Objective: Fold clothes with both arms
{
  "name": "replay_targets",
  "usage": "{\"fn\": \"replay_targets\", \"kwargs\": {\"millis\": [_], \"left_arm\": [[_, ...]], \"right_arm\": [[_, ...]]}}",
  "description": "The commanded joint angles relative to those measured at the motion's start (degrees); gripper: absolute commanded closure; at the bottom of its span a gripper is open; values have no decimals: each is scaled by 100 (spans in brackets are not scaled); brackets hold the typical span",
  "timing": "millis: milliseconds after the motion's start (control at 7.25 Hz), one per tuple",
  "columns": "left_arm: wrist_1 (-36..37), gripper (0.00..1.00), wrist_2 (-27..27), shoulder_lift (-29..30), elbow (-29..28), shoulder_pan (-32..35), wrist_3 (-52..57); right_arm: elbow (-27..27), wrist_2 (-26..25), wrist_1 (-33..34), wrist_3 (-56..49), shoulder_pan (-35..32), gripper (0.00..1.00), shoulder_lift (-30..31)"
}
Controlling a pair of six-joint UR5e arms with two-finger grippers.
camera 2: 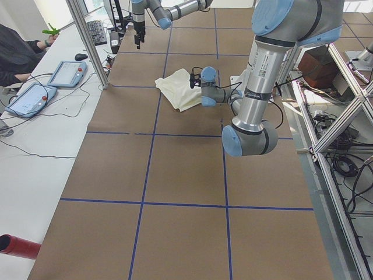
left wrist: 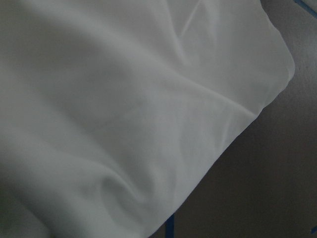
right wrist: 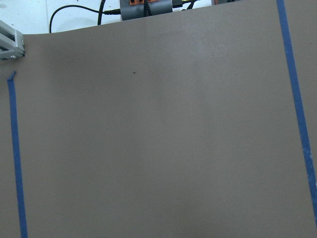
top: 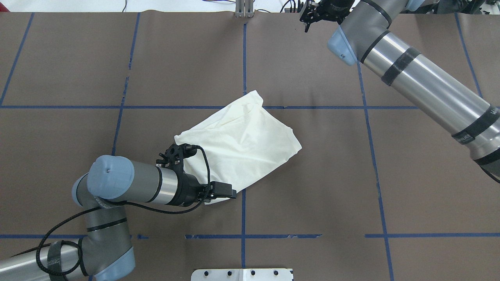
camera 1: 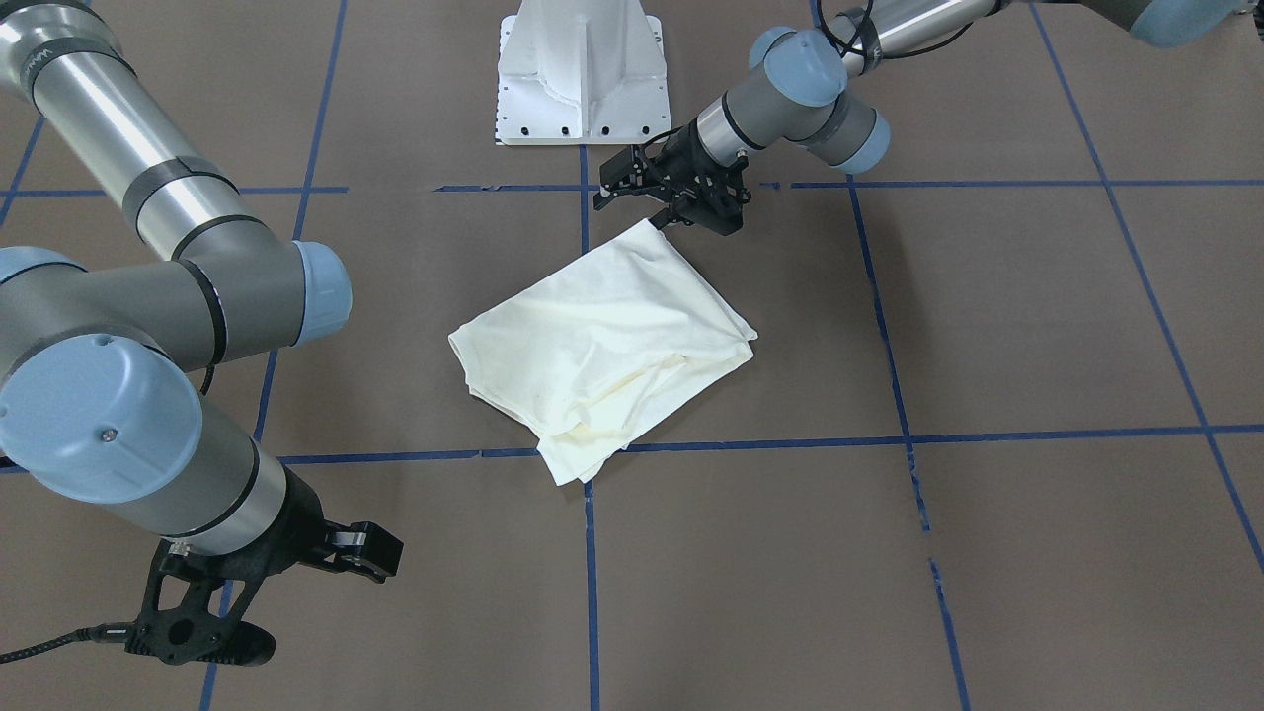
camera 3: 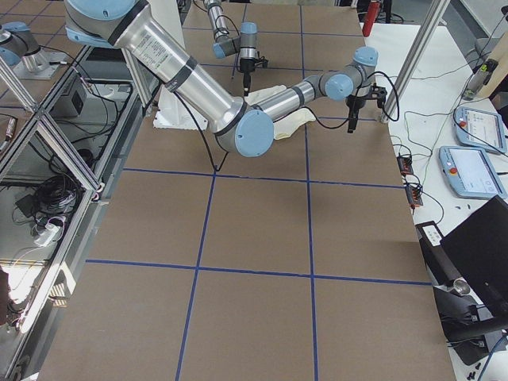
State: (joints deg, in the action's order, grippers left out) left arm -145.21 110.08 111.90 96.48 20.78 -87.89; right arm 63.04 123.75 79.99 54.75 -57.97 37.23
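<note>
The cream shirt [camera 1: 602, 336] lies folded into a crumpled rough square at the middle of the brown table, plain side up; no print shows. It also shows in the overhead view [top: 246, 148] and fills the left wrist view [left wrist: 124, 109]. My left gripper [camera 1: 670, 219] is low at the shirt's corner nearest the robot base and is open, holding nothing. My right gripper [camera 1: 237, 642] hangs above bare table near the far edge [top: 308, 19], well away from the shirt. It holds nothing; its jaws are unclear.
The white pedestal base [camera 1: 583, 79] stands at the robot's side of the table. Blue tape lines [top: 243, 58] grid the brown surface. Operator tablets [camera 2: 64, 73] and a metal post [camera 2: 87, 41] line the far side. A red cylinder [camera 2: 17, 246] lies at one end.
</note>
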Motion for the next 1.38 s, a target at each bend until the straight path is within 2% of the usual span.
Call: {"fn": "replay_targets", "kwargs": {"millis": [0,138,276,414,551,689,965,1241], "left_arm": [[11,0,93,-413,449,-170,0],[19,0,206,-798,798,-162,17],[28,0,477,-1036,1037,229,87],[37,0,845,-1065,1039,1016,184],[211,0,1136,-1231,1013,1790,750],[770,0,1409,-1328,1048,2529,1669],[2453,0,1429,-1303,952,3813,4091],[3207,0,1437,-1285,366,5017,6433]], "right_arm": [[50,0,-1,0,-4,0,12],[294,9,8,0,-4,0,177],[688,26,16,0,5,0,501],[1188,35,112,0,-21,0,930],[1610,35,157,-183,-109,0,1344],[1963,44,383,-680,-266,0,1731],[2500,26,1488,-2355,-836,0,2163],[2809,53,1695,-3668,-1416,0,3004]]}}
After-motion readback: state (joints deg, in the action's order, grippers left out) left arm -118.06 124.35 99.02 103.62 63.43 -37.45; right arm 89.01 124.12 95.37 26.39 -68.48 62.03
